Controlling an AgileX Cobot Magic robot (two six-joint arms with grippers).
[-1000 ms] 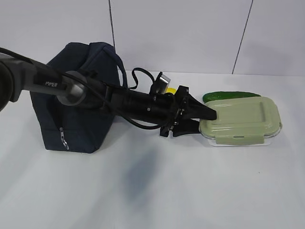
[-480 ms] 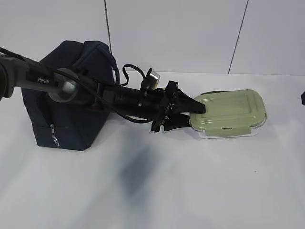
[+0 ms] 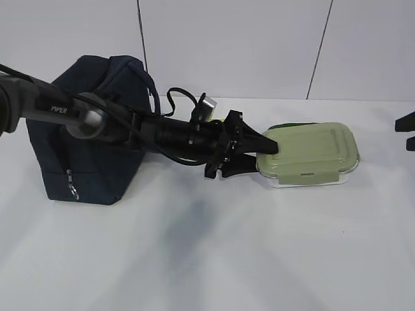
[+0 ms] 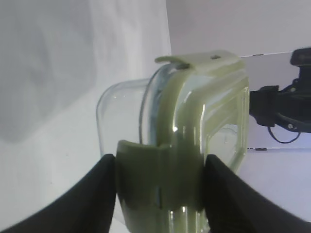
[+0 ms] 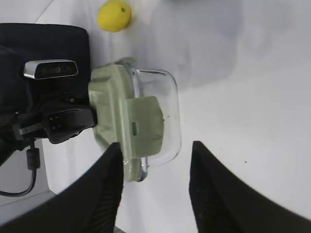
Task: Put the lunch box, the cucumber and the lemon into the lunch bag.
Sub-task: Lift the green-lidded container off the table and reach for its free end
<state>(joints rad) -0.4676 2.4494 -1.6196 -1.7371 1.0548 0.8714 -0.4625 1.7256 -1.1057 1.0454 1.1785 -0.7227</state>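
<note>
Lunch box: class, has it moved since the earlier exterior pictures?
Yes. The lunch box, clamped in the left gripper, has shifted left toward the lunch bag and now hides most of the cucumber.

You have the lunch box (image 3: 310, 153), clear with a sage-green clip lid, level at three o'clock of the lunch bag (image 3: 91, 139); the bag, dark navy, stands upright; a sliver of dark green cucumber (image 3: 285, 125) shows at the box's twelve o'clock; the yellow lemon (image 5: 114, 15) lies apart on the white table.
</note>
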